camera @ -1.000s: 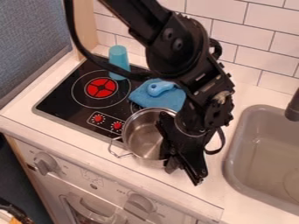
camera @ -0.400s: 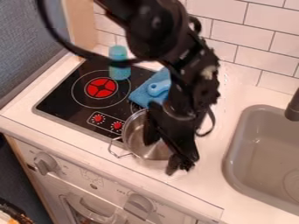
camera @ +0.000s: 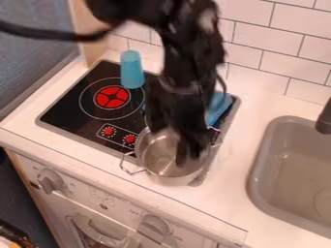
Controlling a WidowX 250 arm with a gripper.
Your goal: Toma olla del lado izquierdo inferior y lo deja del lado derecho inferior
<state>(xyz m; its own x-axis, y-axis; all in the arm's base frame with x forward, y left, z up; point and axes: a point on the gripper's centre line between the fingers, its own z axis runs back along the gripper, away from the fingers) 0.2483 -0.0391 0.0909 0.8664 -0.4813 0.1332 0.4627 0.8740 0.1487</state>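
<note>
Hanging over the pot (camera: 155, 156), black gripper (camera: 176, 146), blurred; open or closed, cannot tell. Pot: round, shiny metal, wire handles, at the lower right of the smooth black stove (camera: 69, 107). Arm (camera: 188, 48) blocks part of the soft blue cloth (camera: 218, 105) behind. Tapered blue cup (camera: 132, 70), narrow end up; grey sink (camera: 288, 181) at right. Versus earlier: gripper shifted left from pot's right edge; pot unmoved.
</note>
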